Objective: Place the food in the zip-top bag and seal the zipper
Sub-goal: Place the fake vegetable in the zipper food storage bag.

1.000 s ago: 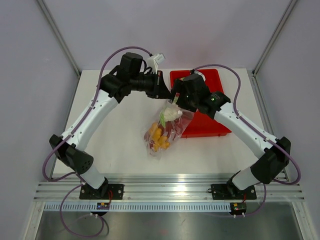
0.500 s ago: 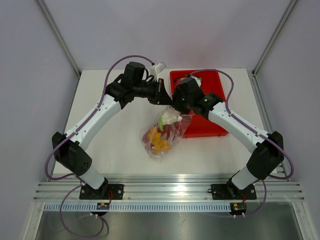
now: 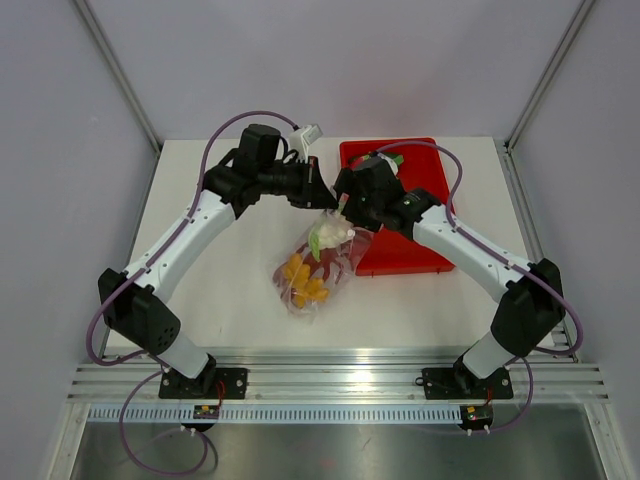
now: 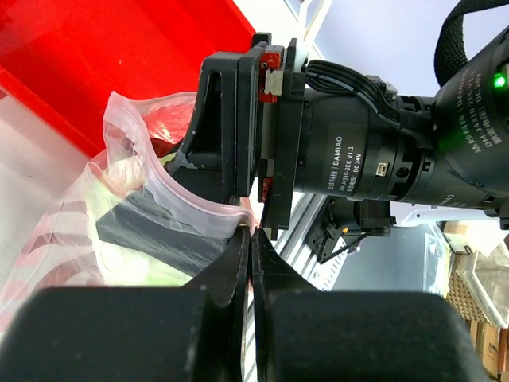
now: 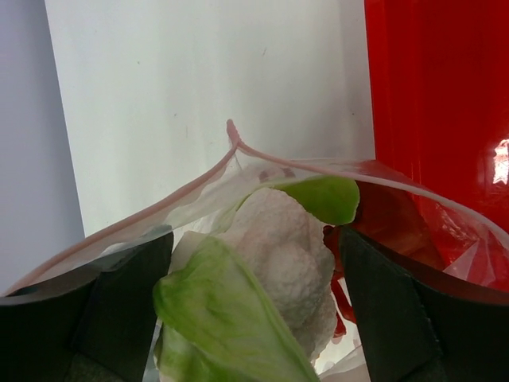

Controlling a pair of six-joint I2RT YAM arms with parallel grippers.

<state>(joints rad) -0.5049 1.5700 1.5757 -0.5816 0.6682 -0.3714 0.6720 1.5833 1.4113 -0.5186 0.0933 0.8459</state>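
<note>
The clear zip-top bag (image 3: 312, 268) hangs between my two grippers over the white table, holding orange-yellow pieces (image 3: 300, 277) and dark-red chili. My left gripper (image 3: 316, 196) is shut on the pink zipper (image 4: 199, 208) at the bag's corner, jaws pressed together (image 4: 249, 231). My right gripper (image 3: 343, 207) reaches into the bag's open mouth. Its fingers (image 5: 119, 302) sit either side of the white cauliflower piece (image 5: 278, 239) with green leaves, still open. The zipper rim (image 5: 183, 187) arcs open above the fingers.
The red tray (image 3: 425, 245) lies behind and to the right of the bag, touching its right side; it also shows in the right wrist view (image 5: 437, 95). The table's (image 3: 220, 270) near edge meets an aluminium rail.
Both grippers and the bag have shifted left and a little toward the near edge. The bag now lies further off the red tray. The jaws look unchanged.
</note>
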